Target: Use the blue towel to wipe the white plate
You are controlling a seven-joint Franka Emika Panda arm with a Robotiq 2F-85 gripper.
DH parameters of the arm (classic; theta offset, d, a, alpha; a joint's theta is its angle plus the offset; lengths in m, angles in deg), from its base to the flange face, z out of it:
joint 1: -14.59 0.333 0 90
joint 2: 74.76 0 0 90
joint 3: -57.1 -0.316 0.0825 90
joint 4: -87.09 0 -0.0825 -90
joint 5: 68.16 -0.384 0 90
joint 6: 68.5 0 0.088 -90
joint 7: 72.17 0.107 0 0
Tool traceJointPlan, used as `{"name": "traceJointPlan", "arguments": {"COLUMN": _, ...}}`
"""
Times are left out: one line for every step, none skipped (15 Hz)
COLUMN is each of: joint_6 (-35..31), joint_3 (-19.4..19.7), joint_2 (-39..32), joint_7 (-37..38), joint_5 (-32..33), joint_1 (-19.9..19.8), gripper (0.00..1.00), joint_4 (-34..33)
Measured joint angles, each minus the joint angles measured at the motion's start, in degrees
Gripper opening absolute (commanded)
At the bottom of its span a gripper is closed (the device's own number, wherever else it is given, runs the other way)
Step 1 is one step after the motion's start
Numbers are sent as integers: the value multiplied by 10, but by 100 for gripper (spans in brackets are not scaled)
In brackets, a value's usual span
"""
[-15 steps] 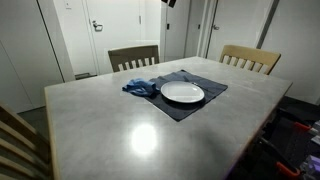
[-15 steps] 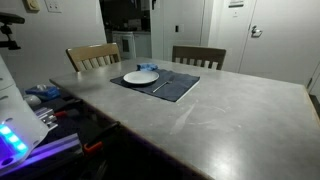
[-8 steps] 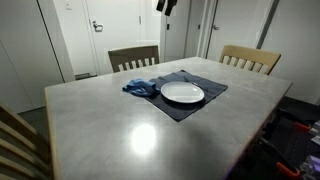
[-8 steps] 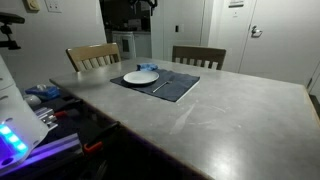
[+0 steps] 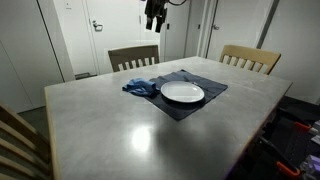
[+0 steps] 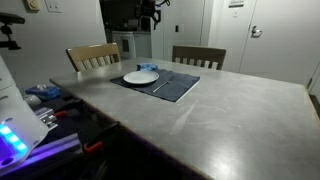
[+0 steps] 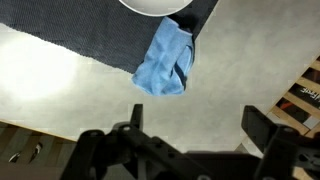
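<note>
A white plate (image 5: 182,93) sits on a dark placemat (image 5: 200,104) on the grey table; it also shows in the other exterior view (image 6: 141,77). A crumpled blue towel (image 5: 139,87) lies at the mat's edge beside the plate. In the wrist view the towel (image 7: 165,60) lies below the plate's rim (image 7: 157,8). My gripper (image 5: 153,20) hangs high above the table, over the towel side, and is open and empty; it shows in the other exterior view (image 6: 147,17) and in the wrist view (image 7: 196,125).
Two wooden chairs (image 5: 133,58) (image 5: 250,58) stand at the table's far side. A chair back (image 5: 18,140) is at the near corner. Cluttered gear (image 6: 45,100) sits beside the table. Doors and walls are behind.
My gripper has come down into view from the top of the frame and moved toward the towel side of the table. Plate and towel have not moved.
</note>
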Motion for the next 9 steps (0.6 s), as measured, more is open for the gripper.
{"name": "traceJointPlan", "arguments": {"joint_6": 12, "joint_3": -3, "joint_2": -20, "joint_7": 9, "joint_5": 10, "joint_1": 0, "gripper": 100, "joint_4": -23}}
{"name": "traceJointPlan", "arguments": {"joint_6": 21, "joint_3": -5, "joint_2": -36, "joint_7": 16, "joint_5": 18, "joint_1": 0, "gripper": 100, "joint_4": -41}}
{"name": "traceJointPlan", "arguments": {"joint_6": 30, "joint_3": -8, "joint_2": -53, "joint_7": 21, "joint_5": 23, "joint_1": 0, "gripper": 100, "joint_4": -59}}
{"name": "traceJointPlan", "arguments": {"joint_6": 39, "joint_3": -12, "joint_2": -68, "joint_7": 22, "joint_5": 26, "joint_1": -1, "gripper": 100, "joint_4": -75}}
{"name": "traceJointPlan", "arguments": {"joint_6": 49, "joint_3": -15, "joint_2": -83, "joint_7": 22, "joint_5": 26, "joint_1": -1, "gripper": 100, "joint_4": -91}}
{"name": "traceJointPlan", "arguments": {"joint_6": 50, "joint_3": -17, "joint_2": -90, "joint_7": 22, "joint_5": 27, "joint_1": -2, "gripper": 100, "joint_4": -97}}
{"name": "traceJointPlan", "arguments": {"joint_6": 50, "joint_3": -18, "joint_2": -91, "joint_7": 22, "joint_5": 27, "joint_1": -2, "gripper": 100, "joint_4": -97}}
{"name": "traceJointPlan", "arguments": {"joint_6": 50, "joint_3": -18, "joint_2": -90, "joint_7": 22, "joint_5": 27, "joint_1": -2, "gripper": 100, "joint_4": -97}}
{"name": "traceJointPlan", "arguments": {"joint_6": 50, "joint_3": -18, "joint_2": -89, "joint_7": 22, "joint_5": 27, "joint_1": -2, "gripper": 100, "joint_4": -97}}
